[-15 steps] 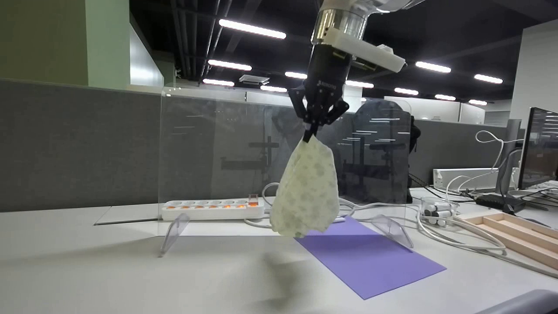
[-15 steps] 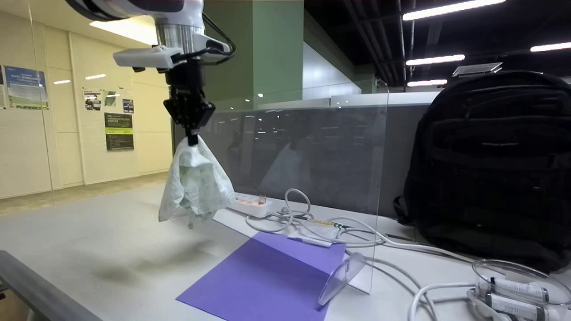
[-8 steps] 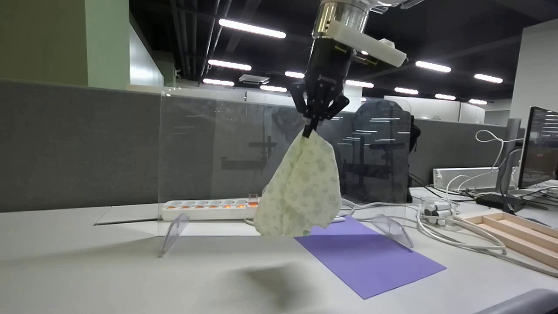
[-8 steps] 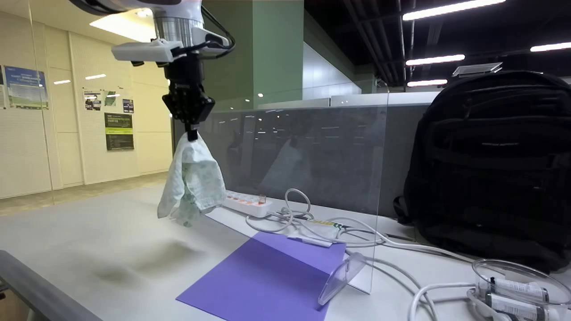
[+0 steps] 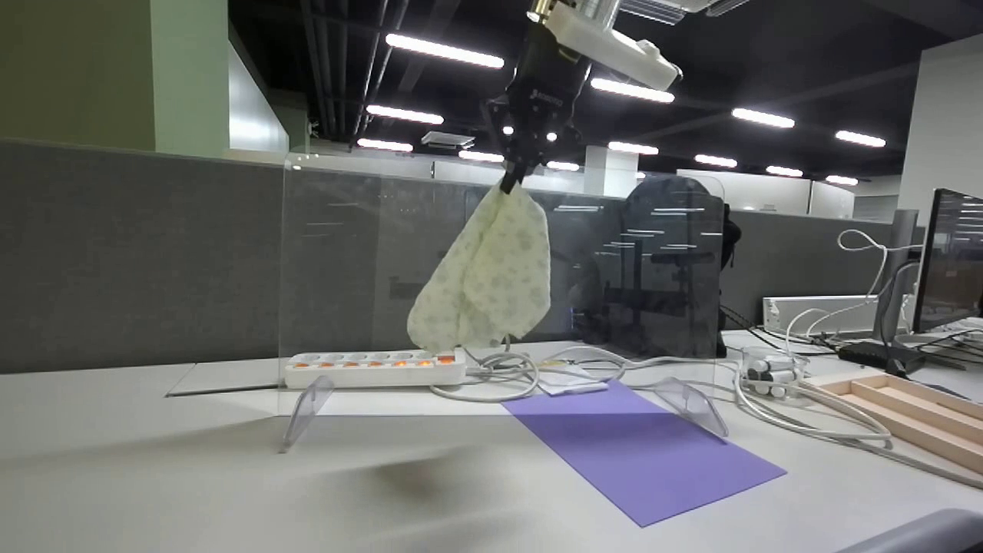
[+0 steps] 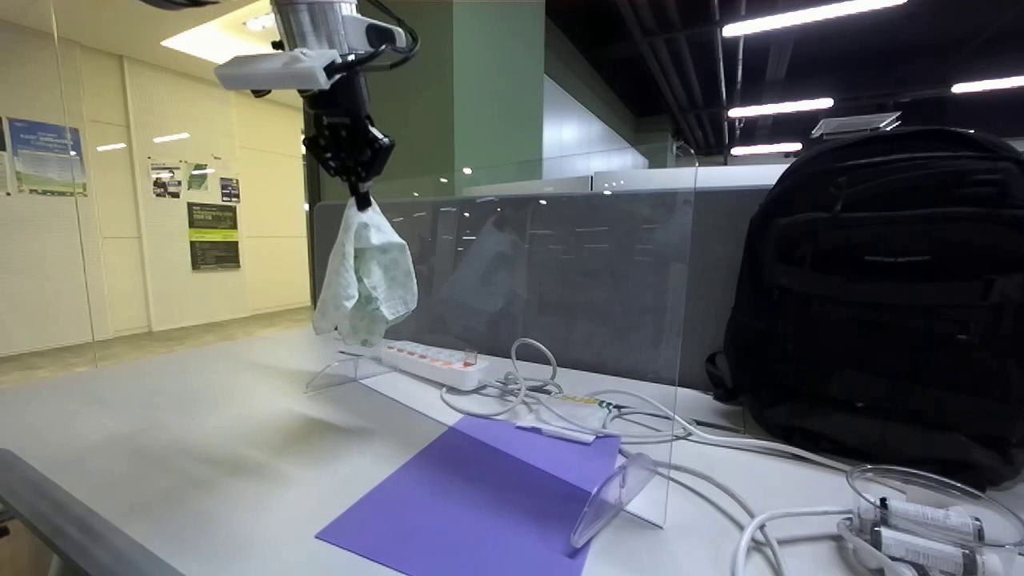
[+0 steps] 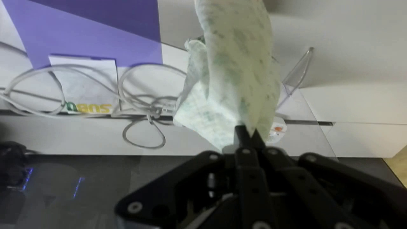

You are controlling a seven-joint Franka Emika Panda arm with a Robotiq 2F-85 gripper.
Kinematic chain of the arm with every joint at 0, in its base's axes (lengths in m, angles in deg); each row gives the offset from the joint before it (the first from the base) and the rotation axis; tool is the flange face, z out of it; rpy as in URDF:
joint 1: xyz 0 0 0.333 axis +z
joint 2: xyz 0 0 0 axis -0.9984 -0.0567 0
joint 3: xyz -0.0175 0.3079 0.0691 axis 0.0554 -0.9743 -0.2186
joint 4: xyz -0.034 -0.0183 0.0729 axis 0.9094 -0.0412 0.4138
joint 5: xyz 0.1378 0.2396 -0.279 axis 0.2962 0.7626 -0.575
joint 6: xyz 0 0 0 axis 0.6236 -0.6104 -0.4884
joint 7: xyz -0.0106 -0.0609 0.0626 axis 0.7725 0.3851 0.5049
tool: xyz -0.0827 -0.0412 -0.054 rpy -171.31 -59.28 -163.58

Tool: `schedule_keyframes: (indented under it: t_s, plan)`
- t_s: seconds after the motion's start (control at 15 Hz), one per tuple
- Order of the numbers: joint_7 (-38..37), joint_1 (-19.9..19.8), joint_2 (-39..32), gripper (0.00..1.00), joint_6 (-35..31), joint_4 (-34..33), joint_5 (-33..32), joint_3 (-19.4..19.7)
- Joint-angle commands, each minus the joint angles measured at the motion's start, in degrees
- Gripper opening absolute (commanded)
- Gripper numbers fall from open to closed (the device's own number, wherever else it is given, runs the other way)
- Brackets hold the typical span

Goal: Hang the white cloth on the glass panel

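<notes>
The white cloth [image 5: 495, 276], with a faint green pattern, hangs by one pinched spot from my gripper [image 5: 509, 184]. It shows in both exterior views [image 6: 372, 272] and in the wrist view [image 7: 235, 70]. My gripper [image 6: 362, 202] is shut on it; the fingertips also show in the wrist view [image 7: 249, 132]. The clear glass panel [image 5: 345, 253] stands upright on the table on two clear feet; it also shows in an exterior view [image 6: 608, 264]. The cloth hangs in the air, apparently in front of the panel, with my fingertips near the height of its top edge.
A purple sheet [image 5: 645, 453] lies partly under the panel. A white power strip [image 5: 372, 370] and loose cables [image 6: 520, 384] lie behind it. A grey divider [image 5: 138, 261] and a black backpack [image 6: 888, 304] stand farther back. A wooden tray [image 5: 914, 415] lies at the side.
My gripper has risen with the cloth and, in an exterior view, shifted left. The cloth's lower edge is higher above the table, and its folds have swung and turned.
</notes>
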Motion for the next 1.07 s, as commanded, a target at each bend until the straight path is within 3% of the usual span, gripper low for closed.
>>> schedule_keyframes:
  t_s: [0.0, 0.47, 1.0]
  plan:
    - [-0.1, 0.5, 0.4, 0.0, -1.9, -4.5, -2.1, -0.2]
    - [-0.6, 0.0, -0.3, 0.0, -8.8, -13.9, -4.6, -0.1]
    - [-2.4, -2.4, 0.3, 0.0, -14.0, -18.7, -4.8, 0.7]
